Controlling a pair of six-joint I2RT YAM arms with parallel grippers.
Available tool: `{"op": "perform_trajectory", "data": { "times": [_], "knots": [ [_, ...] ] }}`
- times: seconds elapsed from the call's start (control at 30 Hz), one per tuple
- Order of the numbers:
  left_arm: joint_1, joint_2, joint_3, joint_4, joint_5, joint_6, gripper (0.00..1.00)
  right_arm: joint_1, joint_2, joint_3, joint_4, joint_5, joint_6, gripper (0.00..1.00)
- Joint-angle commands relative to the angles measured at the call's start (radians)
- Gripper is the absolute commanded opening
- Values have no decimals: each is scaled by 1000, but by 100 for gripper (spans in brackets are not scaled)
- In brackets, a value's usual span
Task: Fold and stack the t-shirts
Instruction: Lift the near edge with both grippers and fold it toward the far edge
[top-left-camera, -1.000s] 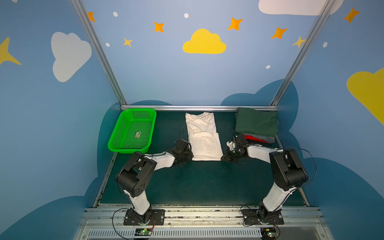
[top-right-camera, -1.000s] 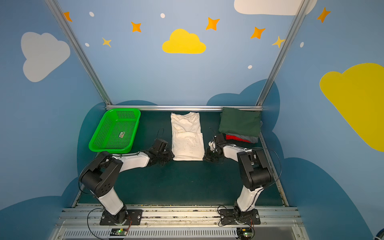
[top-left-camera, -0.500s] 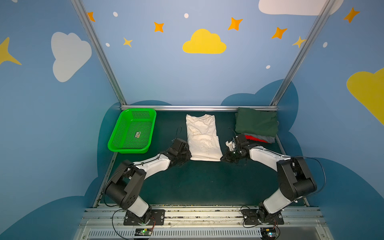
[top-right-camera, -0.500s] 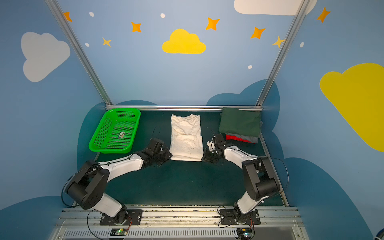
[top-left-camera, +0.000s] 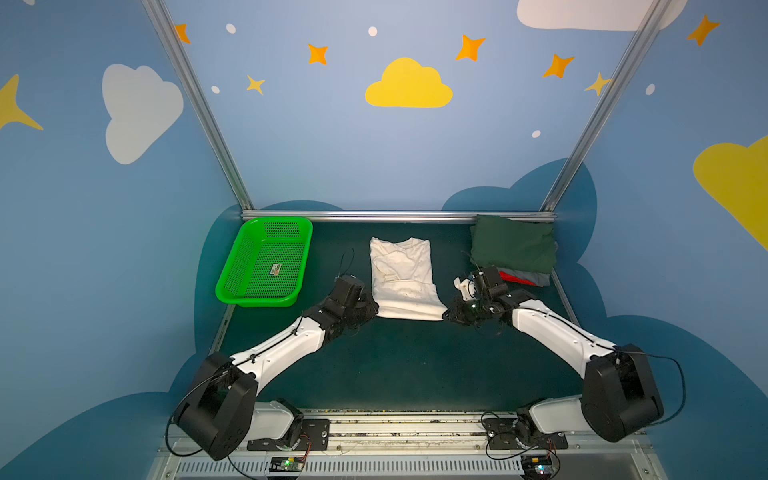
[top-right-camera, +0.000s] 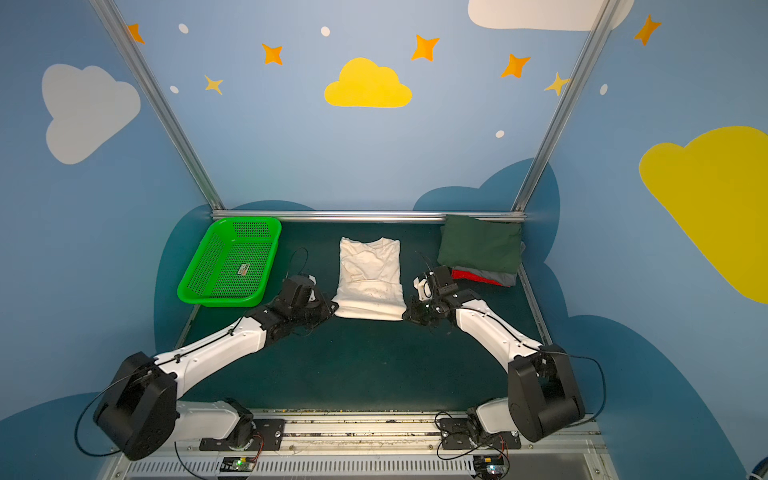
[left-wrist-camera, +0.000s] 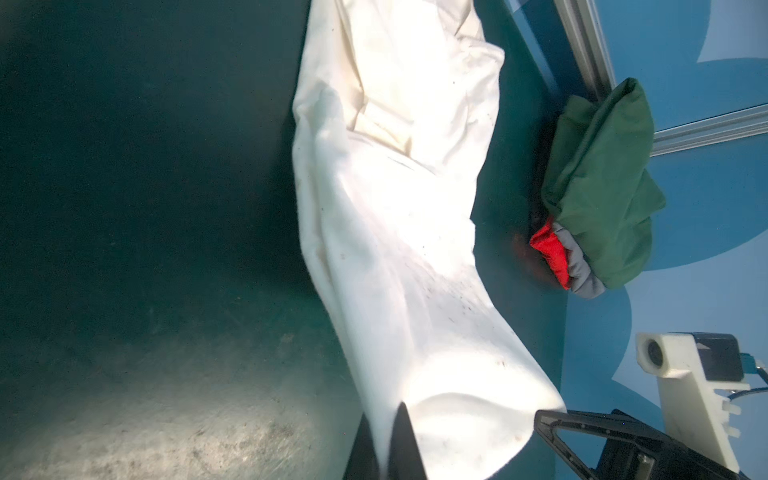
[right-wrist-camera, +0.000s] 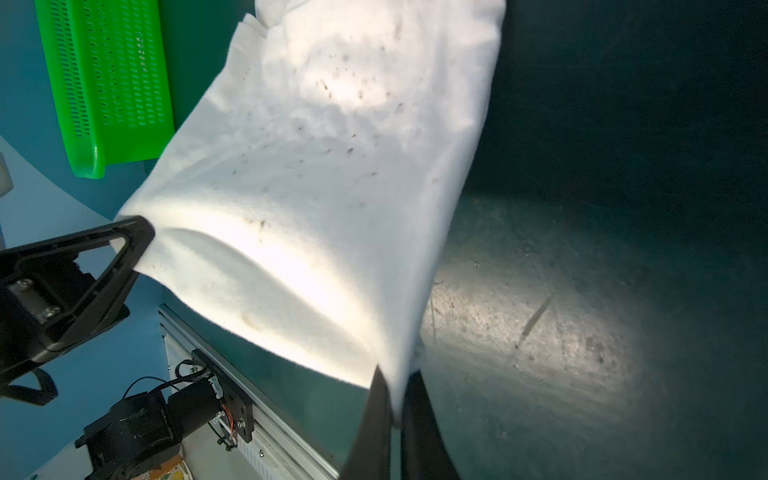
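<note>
You have the cream-white tee (top-left-camera: 402, 276) lying lengthwise in the middle of the bench (top-left-camera: 395, 365), collar toward the back wall. Its sleeves are folded in to make a narrow strip, and small dark specks dot the near half. The near edge is raised off the bench and pinched at both corners, one by the left pincer (top-left-camera: 375, 309), the other by the right pincer (top-left-camera: 445, 314). In the back right corner sits your folded stack: dark green tee (top-left-camera: 513, 247) on top, grey tee (top-left-camera: 538, 277) under it, red tee (top-left-camera: 512, 277) peeking out below.

Red tee (top-left-camera: 512, 278) and grey tee (top-left-camera: 535, 276) mostly hidden under dark green tee (top-left-camera: 513, 249); basket label (top-left-camera: 275, 270) unreadably small.
</note>
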Motion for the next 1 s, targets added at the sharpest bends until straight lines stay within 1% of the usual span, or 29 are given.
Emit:
{"op": "perform_trajectory", "data": {
  "times": [0.0, 0.23, 0.4, 0.67, 0.73, 0.87, 0.97],
  "knots": [
    [12, -22, -25, -37, -62, 9, 3, 6, -40, 33, -62, 55, 18, 0],
    [11, -34, -49, -5, -51, -1, 3, 22, -44, 63, -95, 89, 26, 0],
    [10, -47, -41, -18, -42, 5, 3, 31, -68, 43, -102, 119, 32, 0],
    [-2, -110, -96, -23, -54, -23, 3, 42, -103, -1, -127, 111, 27, 0],
    [-11, -112, -120, -13, -63, -34, 3, 44, -104, -14, -133, 105, 19, 0],
    [-16, -113, -153, -1, -47, -53, 3, 51, -112, -37, -142, 98, 23, 0],
    [-29, -138, -164, -3, -50, -60, 3, 76, -136, -40, -148, 104, 33, 0]
  ]
}}
